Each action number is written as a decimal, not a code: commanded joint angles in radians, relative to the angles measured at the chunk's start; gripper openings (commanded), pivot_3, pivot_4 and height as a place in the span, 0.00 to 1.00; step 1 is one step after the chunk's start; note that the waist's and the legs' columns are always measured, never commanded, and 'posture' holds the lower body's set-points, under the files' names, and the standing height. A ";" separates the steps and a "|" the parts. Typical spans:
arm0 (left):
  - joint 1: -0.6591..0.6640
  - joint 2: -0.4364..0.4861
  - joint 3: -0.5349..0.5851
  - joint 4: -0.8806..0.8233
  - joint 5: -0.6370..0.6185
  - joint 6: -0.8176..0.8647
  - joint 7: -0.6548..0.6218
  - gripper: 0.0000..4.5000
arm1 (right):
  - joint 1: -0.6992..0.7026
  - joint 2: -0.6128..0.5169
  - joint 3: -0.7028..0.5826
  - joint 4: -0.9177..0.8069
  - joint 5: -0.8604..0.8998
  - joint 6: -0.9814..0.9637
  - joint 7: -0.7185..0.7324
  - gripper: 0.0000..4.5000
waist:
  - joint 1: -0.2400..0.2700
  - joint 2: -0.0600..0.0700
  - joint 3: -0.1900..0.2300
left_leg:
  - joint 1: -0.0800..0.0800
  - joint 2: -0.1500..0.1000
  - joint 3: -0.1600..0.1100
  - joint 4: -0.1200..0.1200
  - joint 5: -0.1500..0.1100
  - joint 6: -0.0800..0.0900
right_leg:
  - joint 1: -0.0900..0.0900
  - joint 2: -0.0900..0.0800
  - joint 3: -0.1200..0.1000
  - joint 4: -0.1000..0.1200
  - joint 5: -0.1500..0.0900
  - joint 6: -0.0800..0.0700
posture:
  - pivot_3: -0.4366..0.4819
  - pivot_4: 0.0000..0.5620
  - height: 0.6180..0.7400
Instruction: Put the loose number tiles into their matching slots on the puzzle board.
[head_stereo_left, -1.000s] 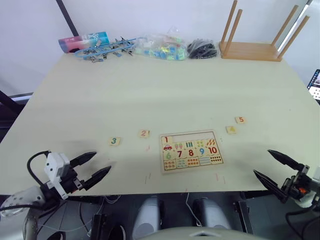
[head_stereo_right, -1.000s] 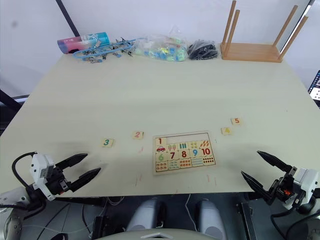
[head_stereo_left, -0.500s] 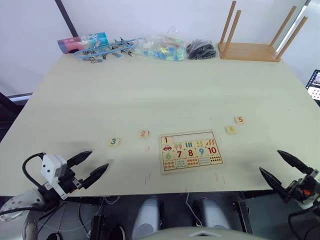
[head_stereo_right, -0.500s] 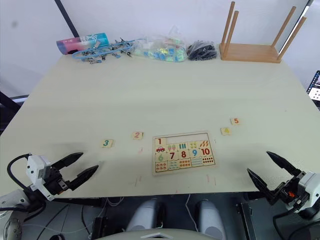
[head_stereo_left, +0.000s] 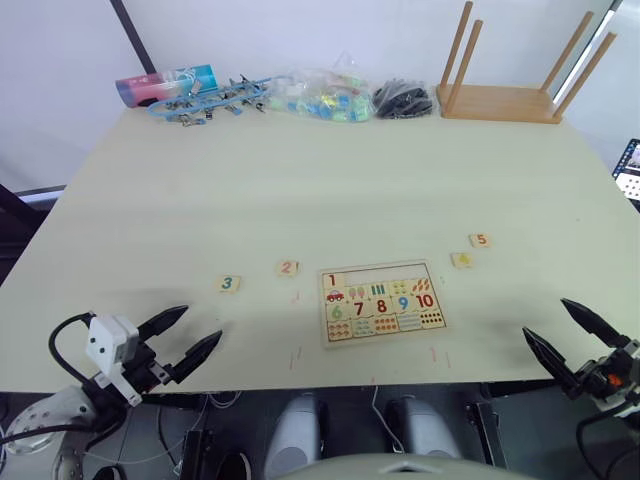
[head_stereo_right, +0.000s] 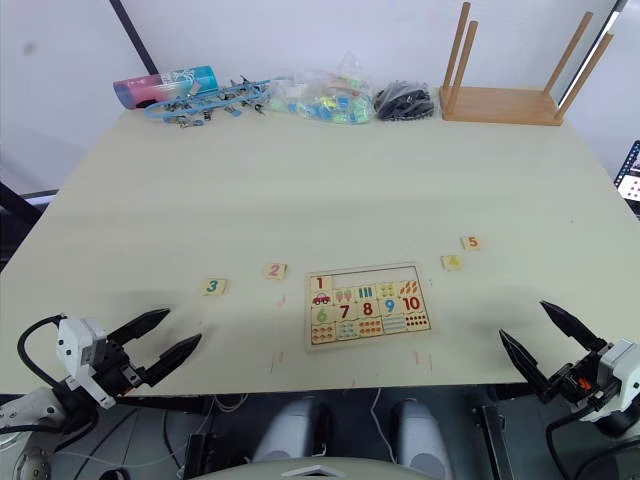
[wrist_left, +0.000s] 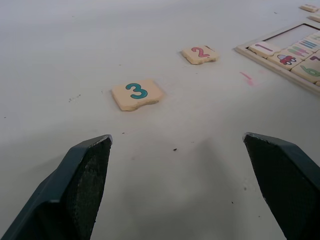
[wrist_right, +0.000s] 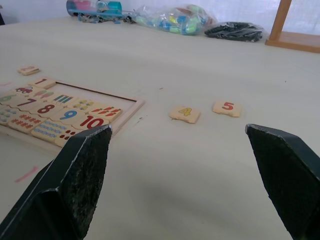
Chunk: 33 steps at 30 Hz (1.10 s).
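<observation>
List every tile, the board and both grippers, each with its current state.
Tile 1: seated in the top row.
Tile 2: loose on the table.
Tile 3: loose.
Tile 4: loose.
Tile 5: loose.
Puzzle board: four top slots empty.
Left gripper: jaws open, empty.
Right gripper: jaws open, empty.

A robot test lab: a plain pale table (head_stereo_left: 300, 180) against a white wall, with bagged props (head_stereo_left: 322, 95), a cluster of blue clips (head_stereo_left: 210, 98) and an upturned wooden stool (head_stereo_left: 510, 75) lining its far edge.
</observation>
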 joint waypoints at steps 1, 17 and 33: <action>-0.007 0.011 0.001 -0.010 0.001 -0.028 -0.001 0.99 | -0.002 -0.005 -0.031 0.004 0.002 -0.022 0.003 1.00 | 0.000 0.000 0.000 | 0.000 0.000 0.000 0.000 0.000 0.000 | 0.000 0.000 0.000 0.000 0.000 0.000 | 0.48 0.27 0.98; -0.108 0.081 -0.028 0.068 0.022 -0.093 -0.073 0.99 | -0.028 -0.019 -0.017 0.007 0.023 -0.016 0.047 1.00 | -0.001 0.001 0.000 | 0.000 0.000 0.001 0.000 0.000 0.001 | 0.000 0.000 0.000 0.000 0.000 0.000 | 0.48 0.27 0.98; -0.725 0.295 -0.326 0.624 0.072 -0.286 -0.583 0.99 | -0.087 -0.130 -0.013 0.013 0.081 0.024 0.236 1.00 | 0.000 0.001 0.001 | 0.000 -0.005 0.001 0.000 0.000 0.001 | 0.001 0.002 0.000 -0.001 0.000 0.001 | 0.48 0.27 0.98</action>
